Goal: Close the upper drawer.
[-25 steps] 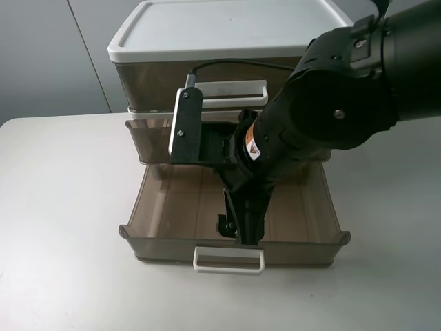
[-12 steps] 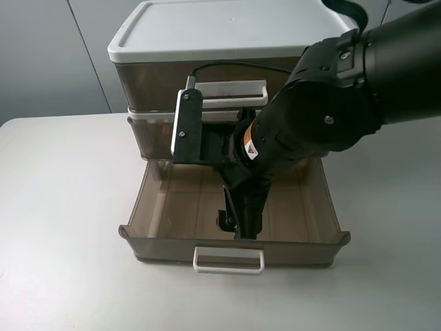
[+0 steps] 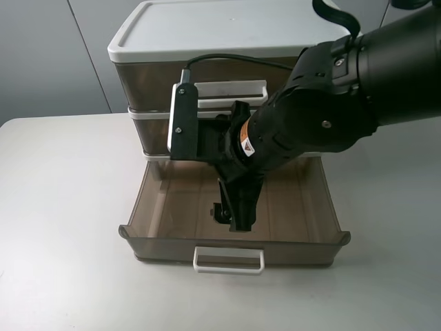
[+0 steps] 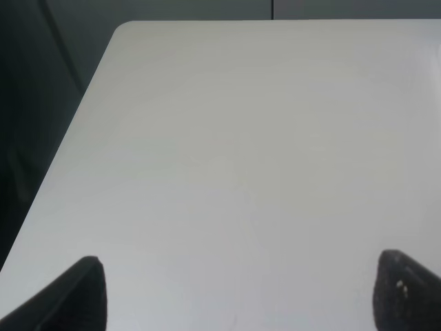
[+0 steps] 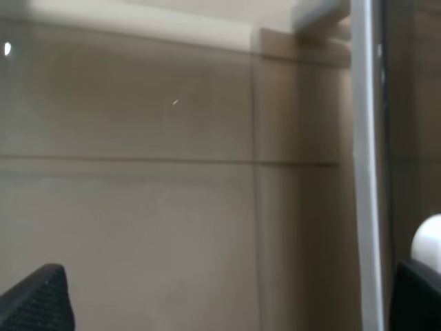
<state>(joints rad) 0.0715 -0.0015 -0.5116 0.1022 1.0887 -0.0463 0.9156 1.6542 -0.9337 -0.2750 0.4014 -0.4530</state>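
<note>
The upper drawer (image 3: 149,132), shallow smoky-brown plastic, is the middle tier of the three-drawer unit. Its front sits about flush with the unit, and its white handle is hidden behind my right arm. My right gripper (image 3: 231,214) hangs open and empty over the floor of the pulled-out lowest drawer (image 3: 172,243), just in front of the upper drawer. In the right wrist view the gripper (image 5: 227,303) has its fingertips (image 5: 38,300) far apart, with brown plastic filling the picture. My left gripper (image 4: 241,296) is open over bare white table (image 4: 234,152) and is out of the exterior high view.
The tall top drawer (image 3: 148,86) with a white handle (image 3: 231,93) sits under the white lid (image 3: 220,27). The lowest drawer is pulled far out, its white loop handle (image 3: 228,260) toward the front. The unit stands on a white table (image 3: 62,227).
The upper drawer's front has slid back from slightly open to about flush with the unit. My right arm and gripper have moved back toward the unit with it.
</note>
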